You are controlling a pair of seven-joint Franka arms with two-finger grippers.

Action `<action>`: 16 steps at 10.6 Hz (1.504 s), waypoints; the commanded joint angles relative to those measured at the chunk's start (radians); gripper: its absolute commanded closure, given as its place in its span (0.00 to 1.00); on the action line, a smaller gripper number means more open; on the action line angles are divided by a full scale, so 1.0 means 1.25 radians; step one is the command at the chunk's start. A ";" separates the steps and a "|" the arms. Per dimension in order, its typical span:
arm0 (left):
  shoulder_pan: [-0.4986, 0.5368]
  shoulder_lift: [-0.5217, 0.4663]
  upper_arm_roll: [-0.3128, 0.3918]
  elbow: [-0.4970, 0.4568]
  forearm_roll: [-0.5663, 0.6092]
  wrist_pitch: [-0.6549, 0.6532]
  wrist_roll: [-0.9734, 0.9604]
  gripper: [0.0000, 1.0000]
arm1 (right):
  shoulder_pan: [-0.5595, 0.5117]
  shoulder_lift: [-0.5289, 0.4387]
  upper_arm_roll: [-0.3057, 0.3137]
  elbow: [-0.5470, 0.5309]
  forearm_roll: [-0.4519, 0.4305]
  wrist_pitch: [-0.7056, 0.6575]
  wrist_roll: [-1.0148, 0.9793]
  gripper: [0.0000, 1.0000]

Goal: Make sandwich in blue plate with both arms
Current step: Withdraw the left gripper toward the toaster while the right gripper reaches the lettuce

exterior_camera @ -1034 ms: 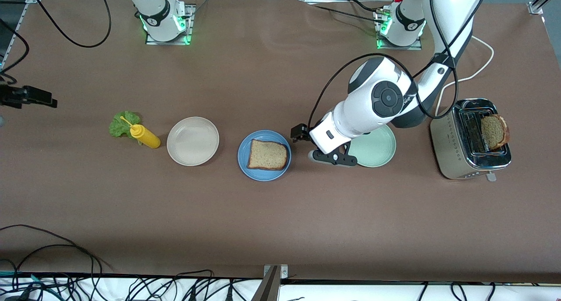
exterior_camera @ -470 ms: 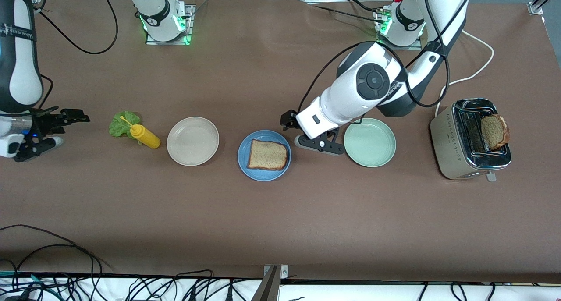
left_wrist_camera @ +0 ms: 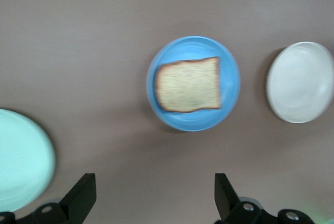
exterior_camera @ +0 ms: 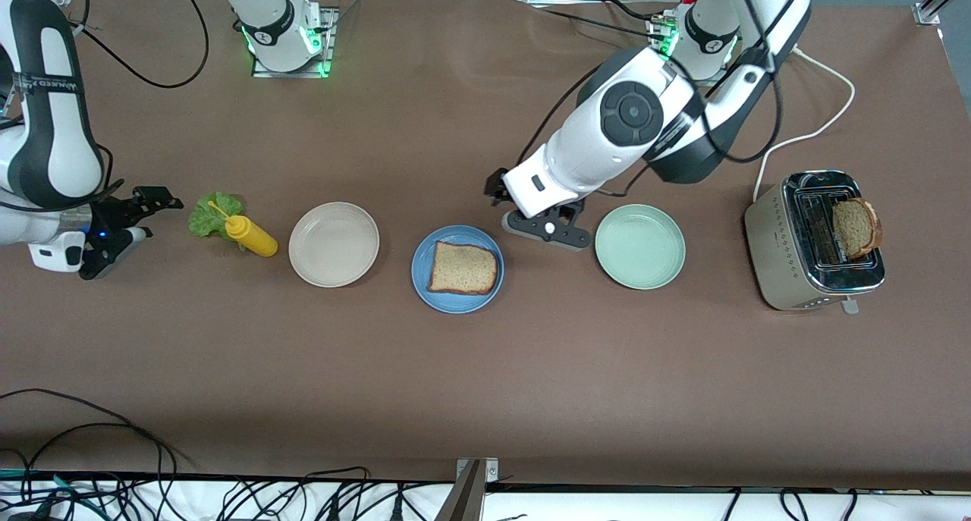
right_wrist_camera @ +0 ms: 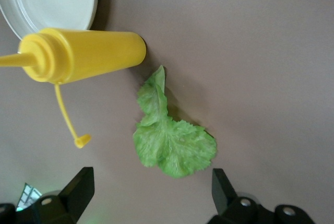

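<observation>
The right gripper (exterior_camera: 125,225), jaws open, is poised beside the ruffled green lettuce leaf (exterior_camera: 212,214); a pinch on it is judged next. One brown bread slice (exterior_camera: 463,268) lies on the round blue plate (exterior_camera: 422,278); the left gripper (exterior_camera: 523,214), jaws open and empty, is moving high above the table

The brown counter (exterior_camera: 485,369) carries, nine to three o'clock: lettuce leaf (exterior_camera: 206,214), yellow squeeze bottle (exterior_camera: 250,235), beige plate (exterior_camera: 334,244), blue plate (exterior_camera: 457,297), pale green plate (exterior_camera: 639,246), toaster (exterior_camera: 812,240).

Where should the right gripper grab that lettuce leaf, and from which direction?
Probably the broad ruffled end of the lettuce leaf, from straight above. The leaf lies flat on the table, and its narrow tip runs up to the yellow squeeze bottle, so that end is crowded. The right gripper is open above it.
</observation>
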 commanded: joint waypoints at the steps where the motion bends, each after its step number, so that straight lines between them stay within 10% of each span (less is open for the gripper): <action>1: 0.006 -0.109 0.052 -0.023 0.085 -0.112 0.015 0.00 | -0.001 0.012 0.008 -0.068 0.016 0.097 -0.139 0.00; 9: 0.006 -0.265 0.309 -0.024 0.071 -0.273 0.234 0.00 | 0.000 0.062 0.020 -0.180 0.021 0.315 -0.317 0.15; 13: 0.006 -0.330 0.444 -0.055 -0.040 -0.284 0.418 0.00 | 0.000 0.064 0.020 -0.201 0.021 0.355 -0.316 0.91; 16: 0.012 -0.349 0.478 -0.067 -0.040 -0.280 0.469 0.00 | -0.002 0.040 0.014 -0.179 0.020 0.300 -0.319 1.00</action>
